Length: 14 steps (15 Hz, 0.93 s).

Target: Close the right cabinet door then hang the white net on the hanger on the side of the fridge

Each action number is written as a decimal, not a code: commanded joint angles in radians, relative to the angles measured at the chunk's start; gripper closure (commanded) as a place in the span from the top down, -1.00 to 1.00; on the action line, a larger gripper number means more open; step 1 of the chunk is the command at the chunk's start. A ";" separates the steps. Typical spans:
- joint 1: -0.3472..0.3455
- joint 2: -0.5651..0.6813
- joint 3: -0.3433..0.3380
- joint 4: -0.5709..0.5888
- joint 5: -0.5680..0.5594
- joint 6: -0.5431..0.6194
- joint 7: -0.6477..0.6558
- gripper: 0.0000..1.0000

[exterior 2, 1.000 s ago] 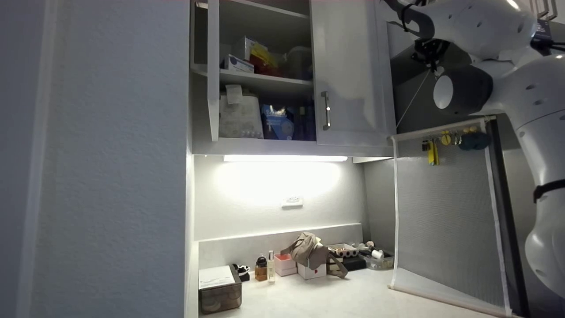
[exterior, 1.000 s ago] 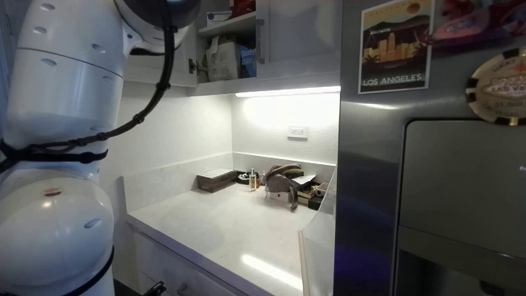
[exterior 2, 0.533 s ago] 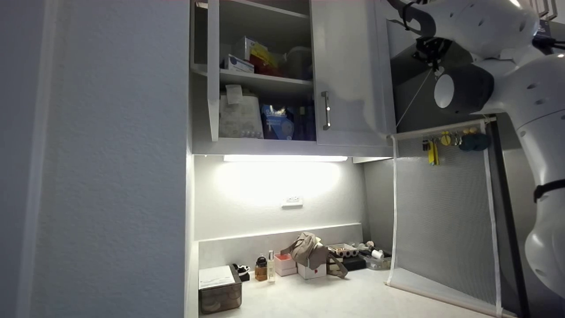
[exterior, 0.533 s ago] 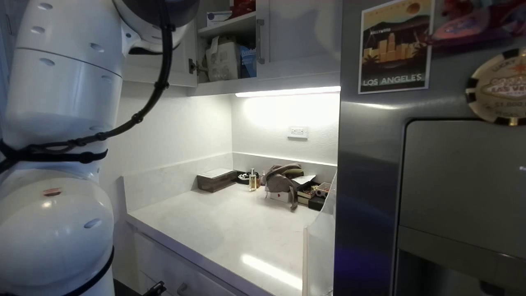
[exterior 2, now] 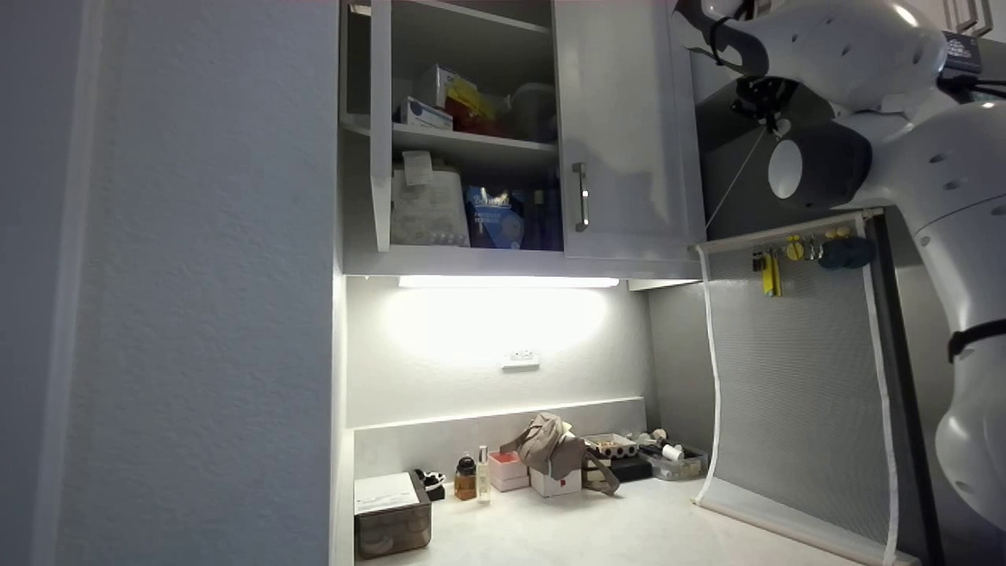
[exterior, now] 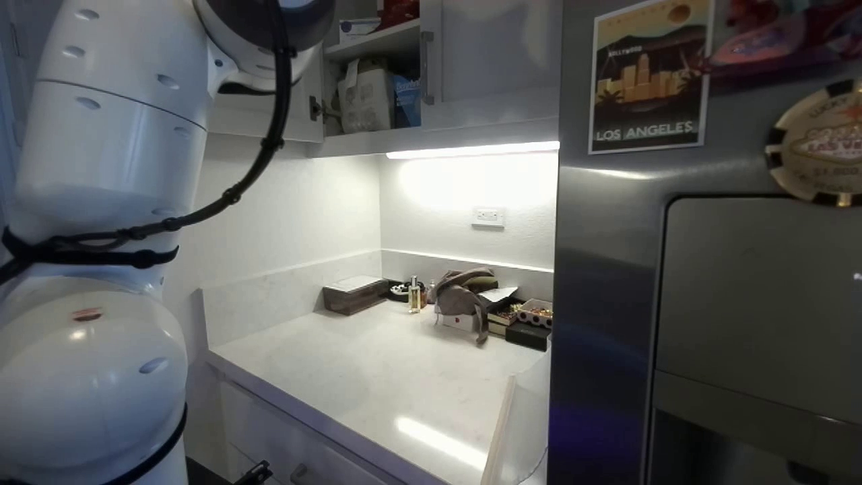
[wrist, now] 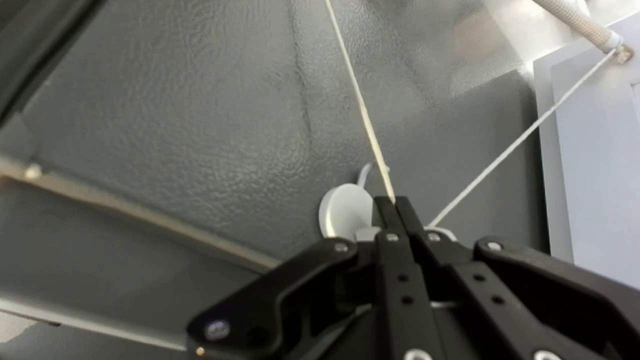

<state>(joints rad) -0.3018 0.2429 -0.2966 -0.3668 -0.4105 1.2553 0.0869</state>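
A: Status?

B: Closest to me, white segmented robot arm (exterior: 101, 175), its end up by the side of the grey stainless-steel fridge (exterior: 606, 283). Black two-finger tool (wrist: 395, 201): jaws pressed together, thin white cord (wrist: 364, 109) pinched at the tips.

A: Hung yet?

B: Can't confirm. White round hook (wrist: 345, 210), presumably the hanger, is just by the tool on the fridge's dark grey side; tool hides part of it, so can't see if the cord is over it. I'd call it late in the hang, not finished.

A: What's on the cord?

B: White see-through mesh net (exterior 2: 794, 369), rectangular, below the tool, small trinkets (exterior 2: 772, 275) along its top. Lower end is over the pale, smooth desk (exterior: 337, 364); can't tell if it touches.

A: Door?

B: Further back. Tall white right cabinet door (exterior 2: 621, 134) with a metal bar handle (exterior 2: 582, 196) looks shut, so step one reads done. White left cabinet door (exterior 2: 380, 126) stands open, not part of the job.

A: Remaining?

B: Seat the cord if it isn't seated, check the hook takes the weight, release, back off. Let go early and the net probably drops.
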 commanded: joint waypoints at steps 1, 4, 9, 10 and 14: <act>0.016 0.012 -0.023 0.000 -0.032 0.053 0.019 -0.99; 0.020 0.014 -0.026 0.000 -0.040 0.043 0.021 -0.99; 0.058 0.016 -0.028 0.000 -0.070 0.040 0.026 -0.99; 0.071 0.018 -0.030 0.000 -0.086 0.038 0.030 -0.99; 0.156 0.040 -0.056 0.000 -0.207 -0.031 0.079 -0.99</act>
<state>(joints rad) -0.2165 0.2726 -0.3187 -0.3672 -0.5405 1.2582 0.1237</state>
